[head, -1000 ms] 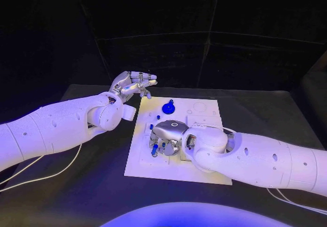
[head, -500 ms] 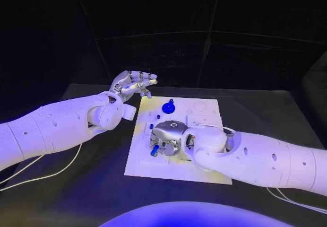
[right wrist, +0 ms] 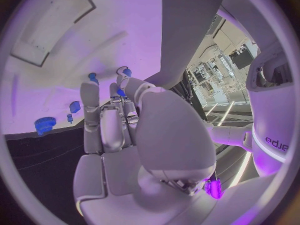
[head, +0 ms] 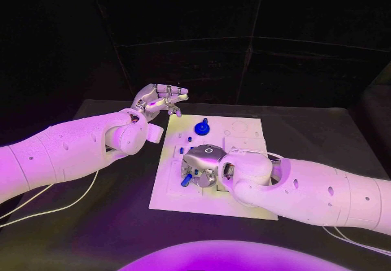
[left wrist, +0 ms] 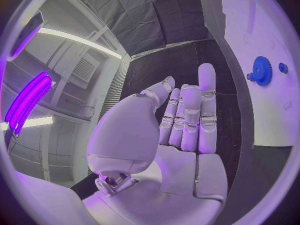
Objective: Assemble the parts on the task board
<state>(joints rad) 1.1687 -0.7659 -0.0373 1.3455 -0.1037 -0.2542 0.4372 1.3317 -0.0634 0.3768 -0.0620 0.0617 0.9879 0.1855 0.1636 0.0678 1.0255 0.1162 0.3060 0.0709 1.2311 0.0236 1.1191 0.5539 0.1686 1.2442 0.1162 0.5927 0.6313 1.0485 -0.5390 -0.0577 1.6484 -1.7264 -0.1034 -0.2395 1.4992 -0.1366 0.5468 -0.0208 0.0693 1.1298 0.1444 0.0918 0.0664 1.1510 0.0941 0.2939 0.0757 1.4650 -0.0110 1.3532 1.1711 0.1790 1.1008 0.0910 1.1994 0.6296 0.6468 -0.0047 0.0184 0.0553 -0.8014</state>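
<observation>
Black table (head: 98,226) carrying white task board (head: 244,203); right hand (head: 199,166) pinching a blue part (head: 186,180) over it; left hand (head: 159,99) hovering empty, fingers loosely apart; blue gear (head: 201,129) seated, assembly looking partway done.

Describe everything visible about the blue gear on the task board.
The blue gear is a round, toothed wheel, plastic by its look, deep blue with a paler hub. It lies flat near the far end of the white task board, with a small blue knob just beyond it. Nothing touches it: the left robot hand hovers off the board's far left corner, and the right robot hand works mid-board, nearer the robot.
</observation>
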